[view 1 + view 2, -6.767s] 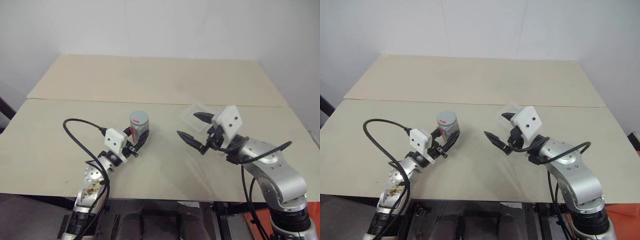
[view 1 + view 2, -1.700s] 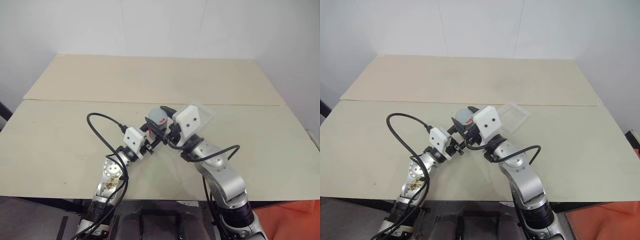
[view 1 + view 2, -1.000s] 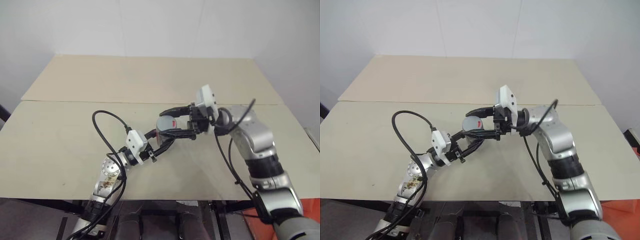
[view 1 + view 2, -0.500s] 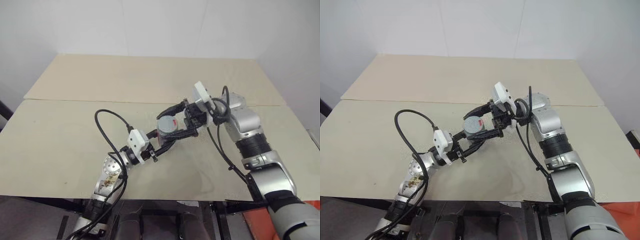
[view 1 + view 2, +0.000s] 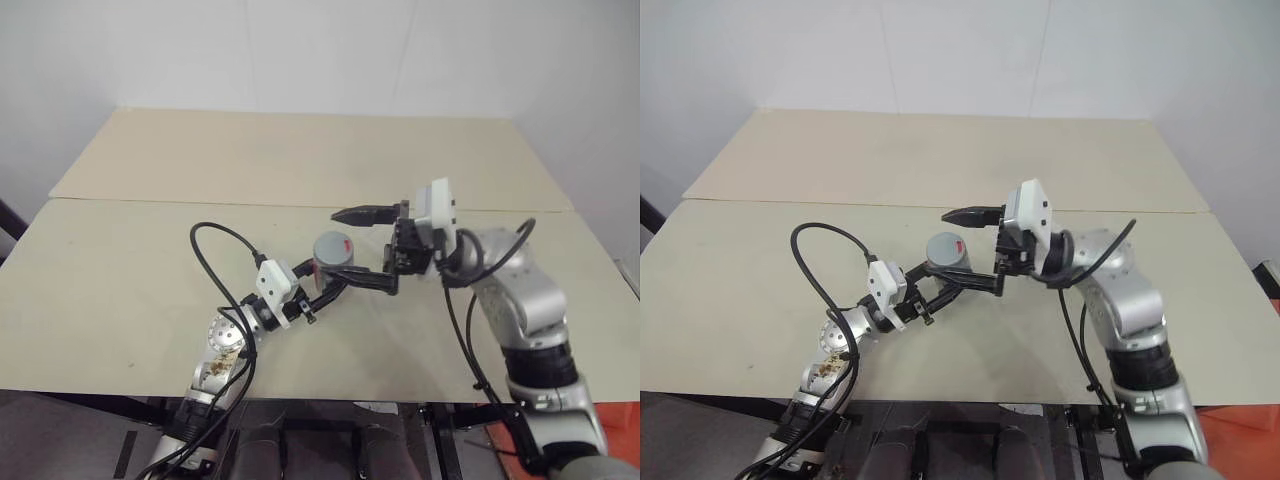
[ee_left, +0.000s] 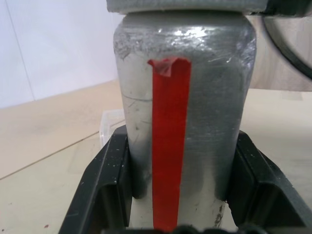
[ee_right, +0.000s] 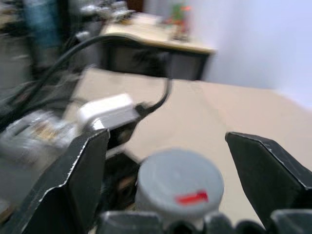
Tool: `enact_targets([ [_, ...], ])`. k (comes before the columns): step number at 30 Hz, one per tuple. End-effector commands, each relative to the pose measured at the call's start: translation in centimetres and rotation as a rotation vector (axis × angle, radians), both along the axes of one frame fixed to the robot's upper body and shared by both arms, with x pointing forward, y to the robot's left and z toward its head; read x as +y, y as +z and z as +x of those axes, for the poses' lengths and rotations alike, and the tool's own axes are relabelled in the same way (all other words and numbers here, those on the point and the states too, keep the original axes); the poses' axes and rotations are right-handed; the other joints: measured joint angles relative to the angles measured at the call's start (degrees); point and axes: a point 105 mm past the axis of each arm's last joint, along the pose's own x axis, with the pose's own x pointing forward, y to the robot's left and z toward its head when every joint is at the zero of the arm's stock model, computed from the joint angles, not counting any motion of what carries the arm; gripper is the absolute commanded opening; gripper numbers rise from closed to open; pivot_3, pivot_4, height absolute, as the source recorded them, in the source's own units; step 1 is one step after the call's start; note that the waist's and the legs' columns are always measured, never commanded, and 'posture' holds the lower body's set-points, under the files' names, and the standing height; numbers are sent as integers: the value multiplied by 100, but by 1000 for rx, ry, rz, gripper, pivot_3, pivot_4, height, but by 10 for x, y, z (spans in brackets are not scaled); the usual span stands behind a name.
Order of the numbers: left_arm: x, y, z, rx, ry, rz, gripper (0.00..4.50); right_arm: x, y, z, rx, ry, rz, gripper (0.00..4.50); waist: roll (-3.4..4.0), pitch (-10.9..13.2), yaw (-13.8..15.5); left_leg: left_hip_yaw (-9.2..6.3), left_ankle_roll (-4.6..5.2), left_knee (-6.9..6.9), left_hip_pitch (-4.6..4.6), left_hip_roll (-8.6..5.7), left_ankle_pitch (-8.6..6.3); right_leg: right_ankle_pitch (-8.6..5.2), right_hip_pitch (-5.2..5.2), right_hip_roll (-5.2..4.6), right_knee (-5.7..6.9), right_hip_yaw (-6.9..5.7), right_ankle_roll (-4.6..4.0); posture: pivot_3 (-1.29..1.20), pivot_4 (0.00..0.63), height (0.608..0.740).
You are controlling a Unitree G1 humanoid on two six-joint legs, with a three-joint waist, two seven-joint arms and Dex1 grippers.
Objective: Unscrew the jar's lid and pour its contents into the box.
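Pale wooden table (image 5: pixel 150 290) is carrying little: near the middle of its front half, the left gripper (image 5: pixel 335 284) is clamping the jar (image 5: pixel 334 254) upright. The right gripper (image 5: pixel 366 246) is spreading its fingers wide around the lid (image 7: pixel 179 180), gripping nothing. Judging by this, unscrewing is only partway, and pouring is waiting.

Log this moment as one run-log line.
left claw: shut on jar | right claw: open, either side of lid | lid: on jar
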Motion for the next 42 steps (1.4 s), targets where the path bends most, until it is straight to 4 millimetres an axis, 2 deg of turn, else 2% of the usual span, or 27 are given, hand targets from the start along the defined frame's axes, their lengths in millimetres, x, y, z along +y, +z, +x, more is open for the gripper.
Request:
enact_targets([
  [1,-6,10,0,-41,-6,-17,2123,9,10,-3,-58,-127,48,4439,0,0,3,0,0,0,0,0,0,0,2,0,-1,-1,0,0,150,740],
  [7,-9,12,0,-48,-17,-22,2123,18,12,7,-43,-277,150,4439,0,0,3,0,0,2,0,-2,0,0,2,1,-2,-1,0,0,150,740],
  [12,-6,14,0,-52,-8,-35,2123,13,5,13,-49,-320,130,4439,0,0,9,0,0,2,-1,-3,0,0,4,0,-5,-1,1,0,150,740],
  [30,10,13,2,-51,53,-47,2123,-8,-2,13,-76,-333,69,4439,0,0,-4,-1,1,1,0,-2,0,-1,3,1,-6,-1,1,0,150,740],
  [35,12,12,3,-52,61,-41,2123,-14,1,10,-75,-325,79,4439,0,0,-2,-1,1,1,-1,-2,0,0,4,1,-6,-1,1,0,150,740],
  [38,11,12,3,-54,60,-38,2123,-12,7,6,-30,-284,117,4439,0,0,-2,-1,1,1,-1,-2,0,0,4,1,-6,-1,1,0,150,740],
  [42,6,14,3,-64,51,-46,2123,6,8,1,-11,-242,137,4439,0,0,-24,-2,1,0,-1,-1,0,0,3,2,-5,-1,1,0,150,740],
])
